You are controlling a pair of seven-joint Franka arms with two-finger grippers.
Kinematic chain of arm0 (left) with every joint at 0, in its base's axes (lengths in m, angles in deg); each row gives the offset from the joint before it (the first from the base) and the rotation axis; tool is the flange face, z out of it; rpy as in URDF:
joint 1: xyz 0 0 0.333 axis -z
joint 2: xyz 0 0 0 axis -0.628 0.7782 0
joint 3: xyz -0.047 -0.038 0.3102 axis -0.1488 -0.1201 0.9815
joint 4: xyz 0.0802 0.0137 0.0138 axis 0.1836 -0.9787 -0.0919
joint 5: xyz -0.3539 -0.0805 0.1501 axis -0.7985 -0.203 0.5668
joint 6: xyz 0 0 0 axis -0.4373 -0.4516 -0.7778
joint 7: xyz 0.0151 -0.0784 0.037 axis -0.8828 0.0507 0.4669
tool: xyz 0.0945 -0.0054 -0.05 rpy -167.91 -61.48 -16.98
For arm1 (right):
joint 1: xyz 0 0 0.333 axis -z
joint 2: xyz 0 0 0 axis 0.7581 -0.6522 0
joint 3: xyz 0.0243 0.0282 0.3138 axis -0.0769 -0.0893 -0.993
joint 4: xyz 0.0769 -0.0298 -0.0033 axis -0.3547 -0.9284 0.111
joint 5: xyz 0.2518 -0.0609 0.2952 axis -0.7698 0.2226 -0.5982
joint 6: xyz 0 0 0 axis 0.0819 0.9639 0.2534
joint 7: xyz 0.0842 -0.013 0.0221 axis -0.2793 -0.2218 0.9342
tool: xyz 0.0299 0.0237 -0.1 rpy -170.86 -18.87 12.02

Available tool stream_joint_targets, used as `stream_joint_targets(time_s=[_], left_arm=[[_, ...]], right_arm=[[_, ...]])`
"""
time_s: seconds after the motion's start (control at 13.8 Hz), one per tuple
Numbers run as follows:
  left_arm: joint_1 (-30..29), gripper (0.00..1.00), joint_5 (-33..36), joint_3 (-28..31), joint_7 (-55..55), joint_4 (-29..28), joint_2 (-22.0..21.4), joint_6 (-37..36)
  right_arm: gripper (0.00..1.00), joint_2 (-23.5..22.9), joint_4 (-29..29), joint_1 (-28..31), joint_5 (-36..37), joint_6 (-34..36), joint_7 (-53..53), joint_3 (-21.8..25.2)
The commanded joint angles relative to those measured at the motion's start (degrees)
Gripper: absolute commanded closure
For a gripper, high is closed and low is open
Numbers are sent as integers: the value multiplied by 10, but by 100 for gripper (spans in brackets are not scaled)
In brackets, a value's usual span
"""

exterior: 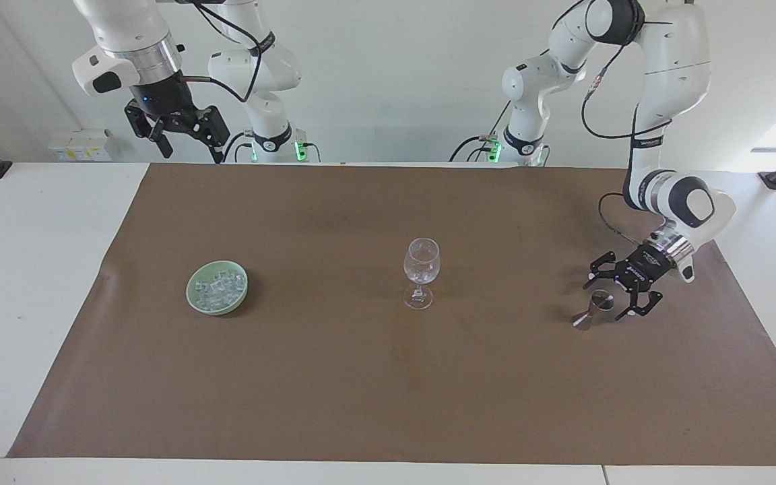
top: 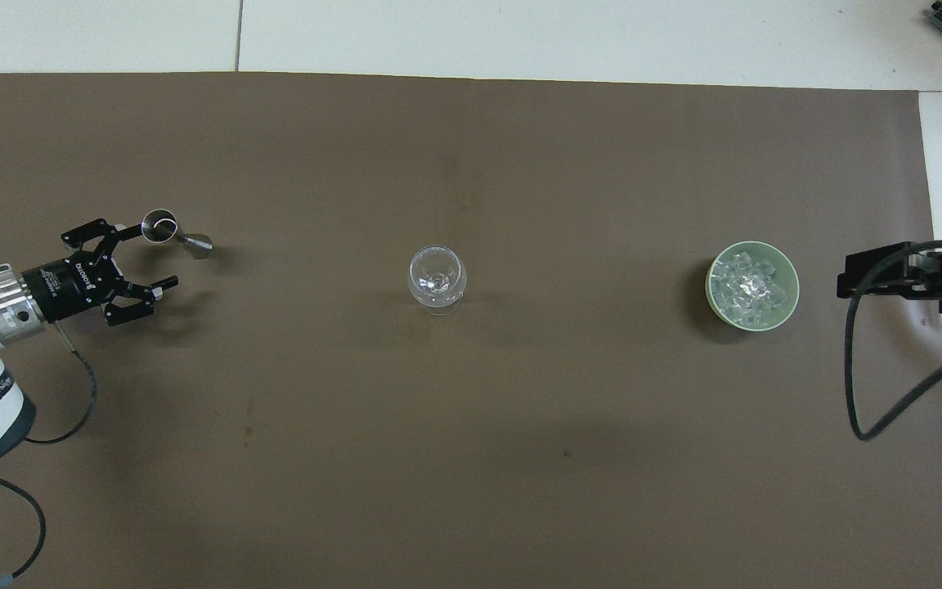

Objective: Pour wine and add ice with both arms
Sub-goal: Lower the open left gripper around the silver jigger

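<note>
A: Brown paper mat (exterior: 388, 377) over nearly the whole white table (exterior: 17, 283) — bare tabletop shows only at the two ends and along the edge farthest from the robots. The wall past the arm bases is plain white.

B: And the ice (exterior: 218, 285)?

A: Heaped in a pale green dish (exterior: 194, 301) toward the right arm's end of the table. The wine glass (exterior: 421, 269) stands upright mid-mat, well apart from the dish. Toward the left arm's end stands a small metal jigger (exterior: 591, 311), about as far from the robots as the glass.

B: The left gripper (exterior: 609, 296)?

A: Low over the mat, right at the jigger's upper cup, fingers spread wide, one either side of it. Whether a finger touches the metal, I cannot tell.

B: The right gripper (exterior: 189, 145)?

A: That arm waits — the gripper hangs high over the mat, at its own end of the table, fingers apart and holding nothing. In the overhead view only its dark body and a looping black cable (top: 888, 393) show.
</note>
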Motion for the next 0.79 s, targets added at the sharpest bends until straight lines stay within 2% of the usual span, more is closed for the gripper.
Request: stream_joint_targets(time_s=[0.0, 0.72], left_arm=[[5, 0, -24, -5, -11, 7, 5, 9], [16, 0, -70, -19, -20, 12, 6, 16]], right_arm=[[0, 11, -14, 0, 6, -7, 0, -2], [0, 11, -14, 0, 6, -7, 0, -2]])
